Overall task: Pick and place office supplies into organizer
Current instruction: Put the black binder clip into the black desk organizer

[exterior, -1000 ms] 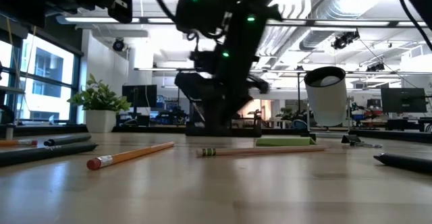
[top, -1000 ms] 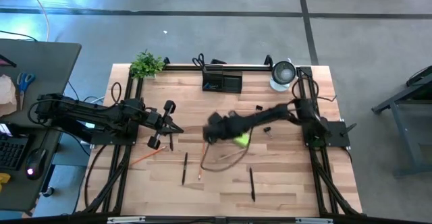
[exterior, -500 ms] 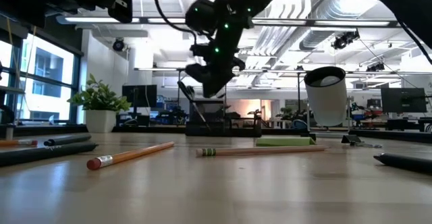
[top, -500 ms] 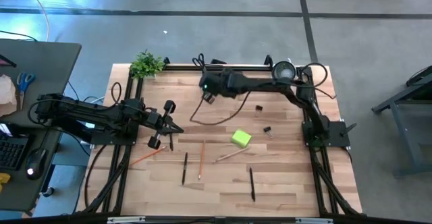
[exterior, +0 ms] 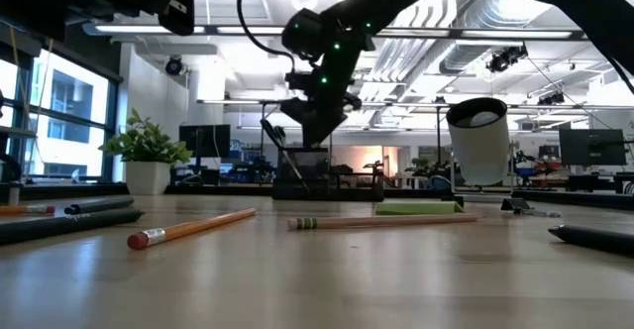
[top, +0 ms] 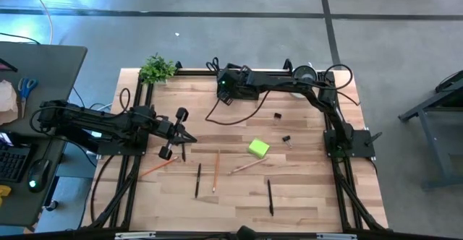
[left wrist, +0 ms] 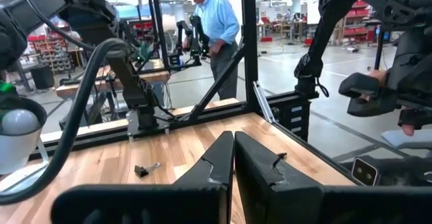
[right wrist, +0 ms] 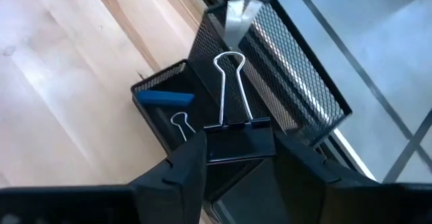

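Right gripper (right wrist: pixel 233 158) fingers clamping binder clip (right wrist: pixel 237 137) (wire handles forward), above organizer (right wrist: pixel 283 69); left fingers closed, empty

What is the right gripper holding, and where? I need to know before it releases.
The right gripper holds a binder clip by its black body, wire handles pointing away, above the organizer. The left gripper is shut, empty.

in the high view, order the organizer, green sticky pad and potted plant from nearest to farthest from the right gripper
1. Organizer: right under the right gripper, at the table's far edge.
2. Sticky pad: mid-table, toward the near side.
3. Potted plant: far-left corner of the table; only a little farther than the pad.
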Action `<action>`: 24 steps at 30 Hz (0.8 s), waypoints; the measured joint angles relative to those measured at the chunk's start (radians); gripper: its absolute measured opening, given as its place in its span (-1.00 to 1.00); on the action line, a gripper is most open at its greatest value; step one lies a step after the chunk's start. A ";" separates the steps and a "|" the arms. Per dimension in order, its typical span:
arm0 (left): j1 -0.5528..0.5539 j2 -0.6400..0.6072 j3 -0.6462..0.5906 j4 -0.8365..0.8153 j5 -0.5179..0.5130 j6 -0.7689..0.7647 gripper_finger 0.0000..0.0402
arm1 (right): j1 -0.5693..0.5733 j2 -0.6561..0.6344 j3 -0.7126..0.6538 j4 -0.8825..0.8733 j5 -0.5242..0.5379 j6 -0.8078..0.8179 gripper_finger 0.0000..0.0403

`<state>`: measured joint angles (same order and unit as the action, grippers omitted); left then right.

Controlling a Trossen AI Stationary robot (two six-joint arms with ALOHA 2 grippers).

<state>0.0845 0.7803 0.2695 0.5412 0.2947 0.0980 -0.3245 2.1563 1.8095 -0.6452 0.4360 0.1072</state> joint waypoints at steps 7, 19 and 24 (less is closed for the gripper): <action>0.000 0.000 0.000 -0.012 -0.022 -0.005 -0.93 | 0.004 0.000 0.000 0.017 0.005 -0.004 -0.05; 0.000 0.000 0.000 -0.056 -0.041 0.009 -0.80 | 0.047 -0.002 0.023 -0.291 0.061 0.064 0.05; 0.000 0.000 0.000 -0.071 -0.045 0.007 -0.79 | 0.102 -0.008 0.024 -0.533 0.034 0.192 0.00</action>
<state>0.0849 0.7803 0.2695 0.4707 0.2497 0.1048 -0.2225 2.1479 1.8332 -1.1784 0.4695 0.2989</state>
